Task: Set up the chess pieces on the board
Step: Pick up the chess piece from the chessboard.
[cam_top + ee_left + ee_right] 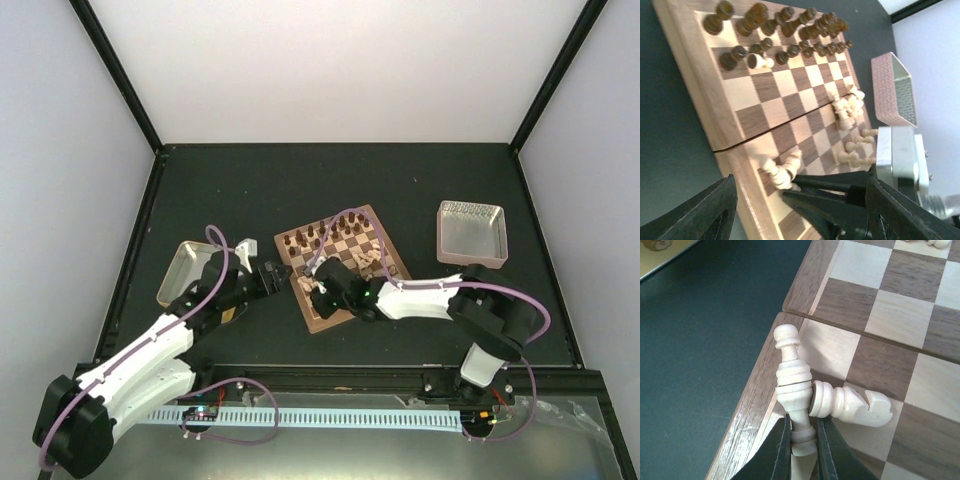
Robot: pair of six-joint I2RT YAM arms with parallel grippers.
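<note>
The right pincer [803, 437] is clenched on a tall cream piece [792, 385] with a ball top, gripping the narrow stem just above its foot, at the left edge of the board [875, 315], near the middle seam. A second cream piece [852, 405] with a notched head lies on its side, its base touching the held one. The left pincer [272, 272] is released, jaws wide, just beside the board's left edge. Turned wood like this is likely light, stiff and smooth, so it could twist or slide between the fingers. The waist under the collars looks the surest hold, since the rings stop slipping. Lifting may nudge the touching neighbour, which would roll easily. Other cream pieces [847, 107] cluster at the board's right side, and the dark chessmen [785, 20] fill the far rows.
</note>
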